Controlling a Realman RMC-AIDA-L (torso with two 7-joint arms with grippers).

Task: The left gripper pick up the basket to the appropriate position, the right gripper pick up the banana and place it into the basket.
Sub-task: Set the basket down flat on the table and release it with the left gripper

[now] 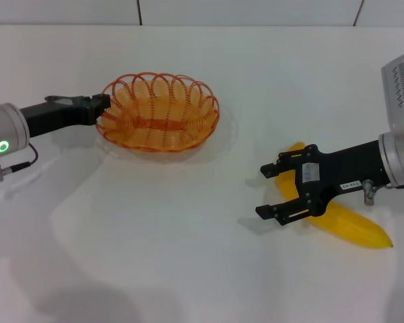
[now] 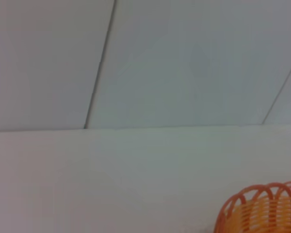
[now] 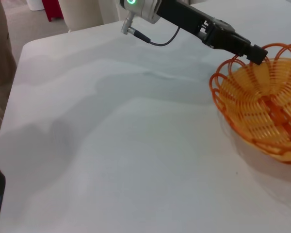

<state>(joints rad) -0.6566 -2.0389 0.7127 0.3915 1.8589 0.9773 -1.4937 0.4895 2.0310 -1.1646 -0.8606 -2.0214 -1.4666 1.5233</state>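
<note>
The orange basket (image 1: 159, 112) sits near the far edge of the white counter (image 1: 155, 235), toward its left side. The left gripper (image 1: 102, 105) pinches the basket's left rim, fingers closed on the wire. The yellow banana (image 1: 343, 219) lies near the right edge. The right gripper (image 1: 273, 190) is over the banana, its 2 fingers spread wide, holding nothing.

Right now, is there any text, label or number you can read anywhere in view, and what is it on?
Nothing can be read.
Right gripper: white sticker on its body, print too small to read.
Right gripper: second small white label nearer the wrist, dark marks, unreadable.
Left gripper, basket, banana: no text.
</note>
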